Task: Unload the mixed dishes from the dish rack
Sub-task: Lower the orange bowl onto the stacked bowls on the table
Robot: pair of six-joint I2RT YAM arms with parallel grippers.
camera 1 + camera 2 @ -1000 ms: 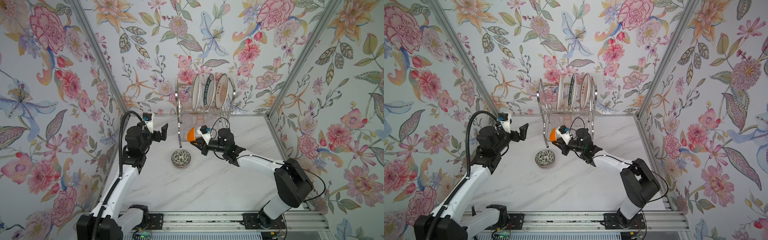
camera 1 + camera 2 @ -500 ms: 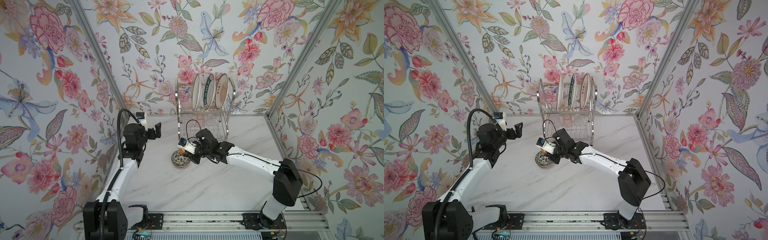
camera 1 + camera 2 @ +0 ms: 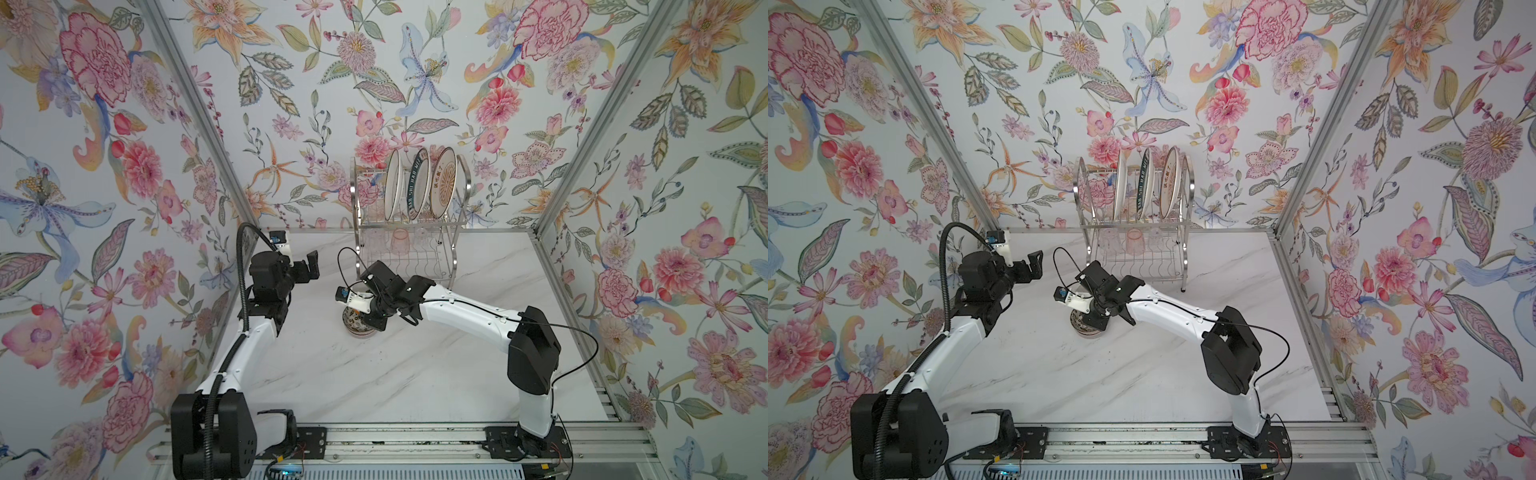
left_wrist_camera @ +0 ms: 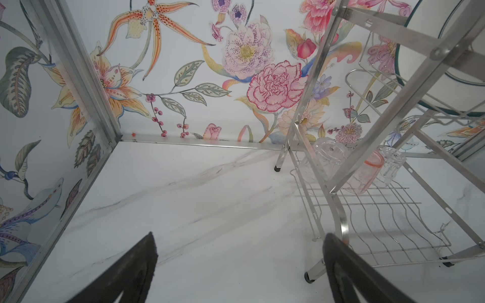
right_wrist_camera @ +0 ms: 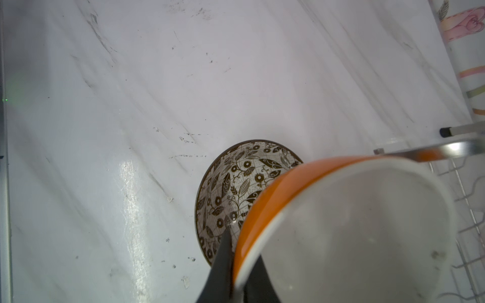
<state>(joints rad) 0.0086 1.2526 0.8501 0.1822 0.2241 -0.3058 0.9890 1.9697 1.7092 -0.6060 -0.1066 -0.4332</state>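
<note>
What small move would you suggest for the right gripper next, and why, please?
Probably lower the right gripper gently, nesting the orange bowl into the leaf-patterned bowl. The gripper is shut on the orange bowl's rim and holds it over the leaf-patterned bowl, which stands upright on the table.

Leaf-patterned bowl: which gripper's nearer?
Right. The right gripper, shut on the orange bowl, hangs just above the leaf-patterned bowl; the left gripper hovers open, well off to its left.
</note>
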